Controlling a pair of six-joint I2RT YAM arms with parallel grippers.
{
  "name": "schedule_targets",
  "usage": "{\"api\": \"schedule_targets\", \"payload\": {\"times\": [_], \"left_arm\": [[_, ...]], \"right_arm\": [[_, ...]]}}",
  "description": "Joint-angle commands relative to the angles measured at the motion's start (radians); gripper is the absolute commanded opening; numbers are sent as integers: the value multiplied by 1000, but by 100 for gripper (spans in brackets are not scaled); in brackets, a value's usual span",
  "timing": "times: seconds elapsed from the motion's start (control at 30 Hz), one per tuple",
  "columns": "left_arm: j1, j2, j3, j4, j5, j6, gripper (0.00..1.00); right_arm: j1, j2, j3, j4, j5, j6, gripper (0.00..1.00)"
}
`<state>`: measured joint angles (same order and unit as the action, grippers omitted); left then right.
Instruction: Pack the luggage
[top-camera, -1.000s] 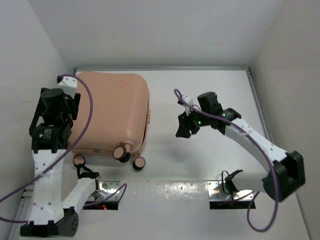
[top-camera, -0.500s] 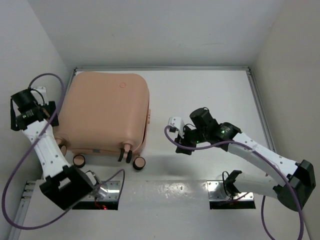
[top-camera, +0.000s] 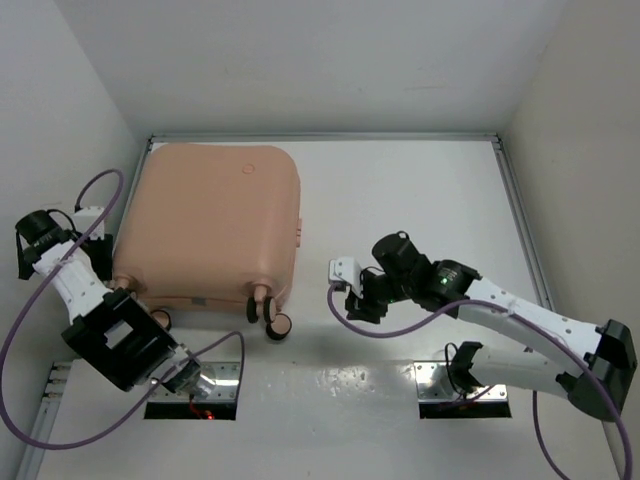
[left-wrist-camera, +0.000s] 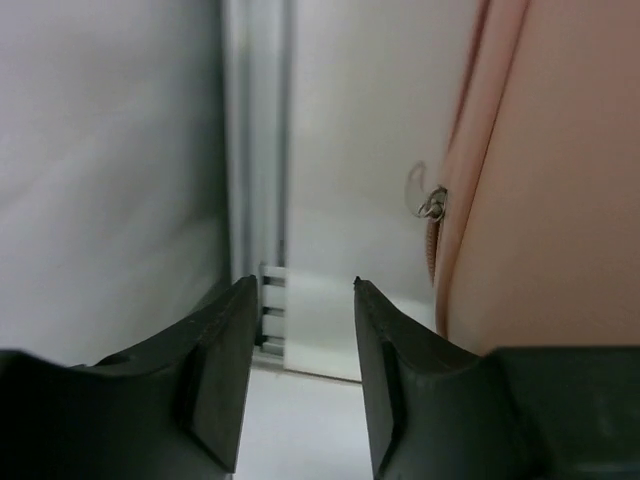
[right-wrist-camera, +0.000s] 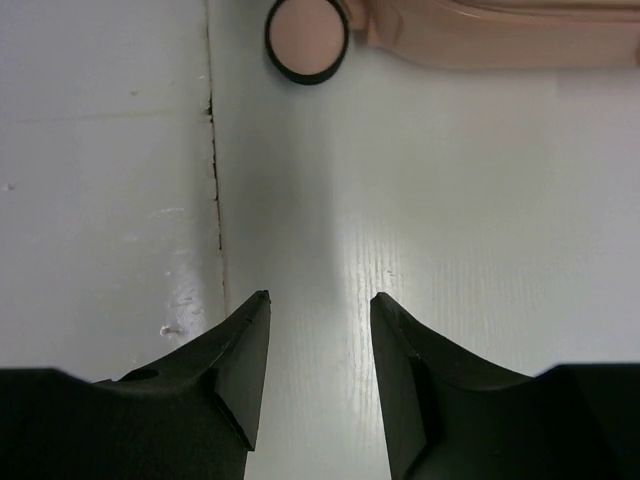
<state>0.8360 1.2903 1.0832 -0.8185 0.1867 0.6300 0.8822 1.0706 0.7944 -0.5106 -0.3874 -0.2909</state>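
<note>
You are holding both jaws open, empty; the luggage (left-wrist-camera: 560, 200) is lying right of the left jaws, its wheel (right-wrist-camera: 307, 38) ahead of the right jaws.

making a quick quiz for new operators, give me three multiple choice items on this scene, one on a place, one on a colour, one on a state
1. Where does the luggage lie on the table in the top view?
A) far left
B) centre
C) near right

2. What colour is the luggage outside?
A) blue
B) peach-pink
C) black

3. How is the right tool?
A) shut on a wheel
B) shut on a zip pull
C) open, holding nothing

Answers:
1 A: it sits at the far left, by the side wall.
2 B: its whole upper face is peach-pink.
3 C: its jaws stand apart over bare table.
</note>
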Motion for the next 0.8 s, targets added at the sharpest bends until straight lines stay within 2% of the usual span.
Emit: {"api": "schedule_targets", "payload": {"times": [0.0,0.03,0.1,0.27,0.43,0.47,0.53,0.57,0.63,0.7,0.77], "left_arm": [[-17,35,-75,-237,281,126,48],[-32,35,-97,-246,322,126,48],[-89,9,-97,-233,310,120,48],[-147,17,-97,-242,310,111,47],[-175,86,-59,-232,362,126,54],[-175,99,-28,-232,384,126,58],[-240,153,6,-245,430,93,58],[-270,177,18,-245,447,80,58],[-353,178,29,-194,458,22,58],[-426,178,20,-151,468,-2,58],[-440,150,8,-110,503,-78,58]], "right_arm": [[76,-29,-29,75,53,-37,44],[83,-26,-35,95,73,-31,44],[116,-29,-43,106,87,-34,44],[293,-41,-139,182,160,-174,44],[357,50,-176,365,316,-192,43],[366,83,-178,459,337,-194,43],[383,142,-179,501,407,-195,42],[383,153,-176,600,419,-186,38],[383,193,-173,694,475,-166,31],[382,235,-173,740,524,-153,27],[377,249,-198,780,556,-142,22]]}}
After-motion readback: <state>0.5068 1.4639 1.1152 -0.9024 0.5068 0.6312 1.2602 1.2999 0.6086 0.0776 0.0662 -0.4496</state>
